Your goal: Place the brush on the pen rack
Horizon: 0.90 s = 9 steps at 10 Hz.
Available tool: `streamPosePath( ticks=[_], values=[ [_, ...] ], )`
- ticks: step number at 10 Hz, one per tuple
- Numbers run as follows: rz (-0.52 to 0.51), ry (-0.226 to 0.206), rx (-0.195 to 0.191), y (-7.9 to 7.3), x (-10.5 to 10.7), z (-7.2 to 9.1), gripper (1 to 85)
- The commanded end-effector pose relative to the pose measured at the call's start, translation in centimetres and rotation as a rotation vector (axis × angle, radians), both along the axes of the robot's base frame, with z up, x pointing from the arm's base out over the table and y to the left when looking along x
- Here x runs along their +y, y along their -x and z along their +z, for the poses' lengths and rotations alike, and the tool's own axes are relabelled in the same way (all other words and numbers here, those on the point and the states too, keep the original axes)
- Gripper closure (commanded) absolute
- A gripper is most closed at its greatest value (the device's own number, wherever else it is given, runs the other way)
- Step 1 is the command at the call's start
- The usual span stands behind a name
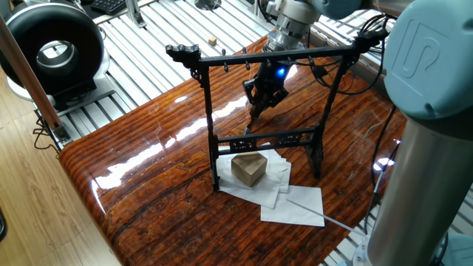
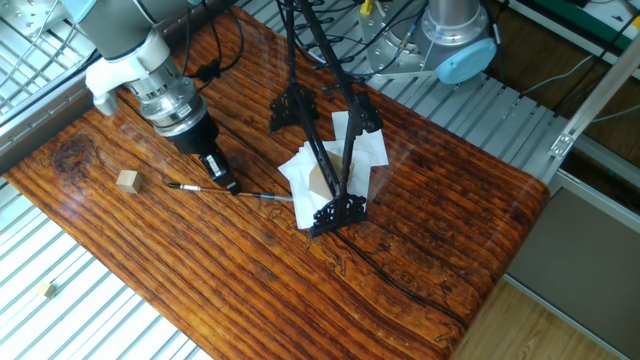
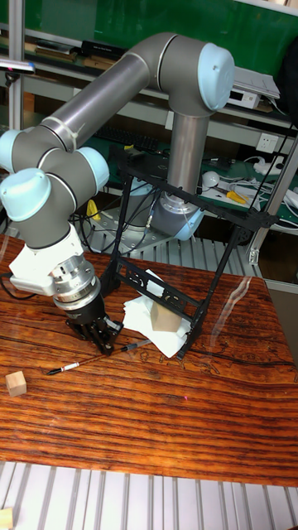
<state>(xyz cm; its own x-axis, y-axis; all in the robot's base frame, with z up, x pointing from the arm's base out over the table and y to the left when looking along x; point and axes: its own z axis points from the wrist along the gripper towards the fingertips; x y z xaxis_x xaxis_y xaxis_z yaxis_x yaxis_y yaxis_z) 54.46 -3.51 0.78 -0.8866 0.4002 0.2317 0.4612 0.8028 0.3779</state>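
Nearest the tall fixed camera we see a small wooden cube [image 3: 15, 383] near the table's [image 3: 165, 431] front left edge, close to the brush's near end. Just behind it the brush [image 3: 87, 361] lies flat on the wood, one end toward the cube, the other toward the papers. In the other fixed view the brush [image 2: 225, 191] runs left to right across the grain.

Gripper [image 3: 105, 344] is down at the brush, around mid-shaft, fingers pointing at the table. From the other fixed view the gripper [image 2: 225, 184] tip sits right on the shaft. We can't tell if the fingers are clamped on it or only straddling it; the gap is too small and dark in every view. In one fixed view the gripper [image 1: 256, 111] is partly behind the rack's crossbar, blue light lit on the wrist.

Further back, the pen rack [image 3: 190, 273] stands upright on its feet, close to the brush's far end. White paper sheets [image 1: 292, 203] lie under and beside it, with a tan block [image 1: 248, 168] on the paper by the lower rail. A thin pale rod [image 1: 318, 214] sticks out from the robot arm, in front of one sheet in one fixed view.
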Motion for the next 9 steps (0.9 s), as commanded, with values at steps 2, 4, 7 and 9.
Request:
streamPosePath(
  ticks=[2,4,7,9],
  values=[
    [0.023,-0.016,-0.032,-0.5,0.2,0.4,65.0],
    [0.034,-0.046,-0.072,-1.0,0.8,0.6,52.3],
    [0.04,-0.038,-0.091,-1.0,0.5,0.4,50.0],
    [0.041,-0.013,-0.114,-1.5,-0.2,0.1,48.0]
  ],
)
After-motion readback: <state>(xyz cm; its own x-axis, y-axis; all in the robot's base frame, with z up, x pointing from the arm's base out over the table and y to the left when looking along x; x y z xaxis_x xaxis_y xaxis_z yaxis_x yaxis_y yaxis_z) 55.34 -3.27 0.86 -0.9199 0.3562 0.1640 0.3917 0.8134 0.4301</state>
